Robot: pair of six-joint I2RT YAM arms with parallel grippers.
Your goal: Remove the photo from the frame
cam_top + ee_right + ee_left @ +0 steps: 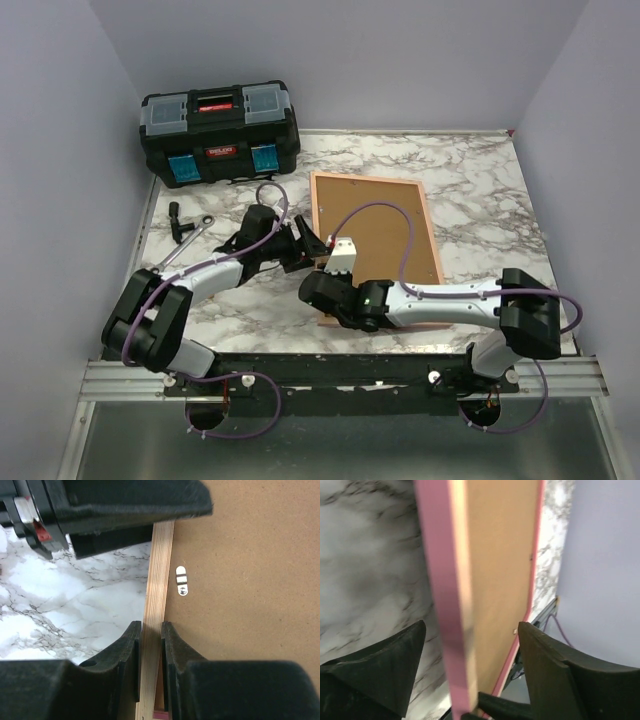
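Observation:
The pink frame (365, 178) lies face down on the marble table with its brown backing board (375, 235) up. The photo is hidden under the board. My right gripper (318, 290) is shut on the frame's left rail near the near corner; in the right wrist view the fingers (131, 645) pinch the pale wooden strip (160, 565). My left gripper (312, 245) is open just beyond it on the same rail. In the left wrist view its jaws (471, 625) straddle the pink edge (437, 580) without touching it.
A black toolbox (218, 135) stands at the back left. A wrench (190, 235) and a small black tool (175, 220) lie behind the left arm. A metal turn clip (182, 580) sits on the backing beside the rail. Walls close in on both sides.

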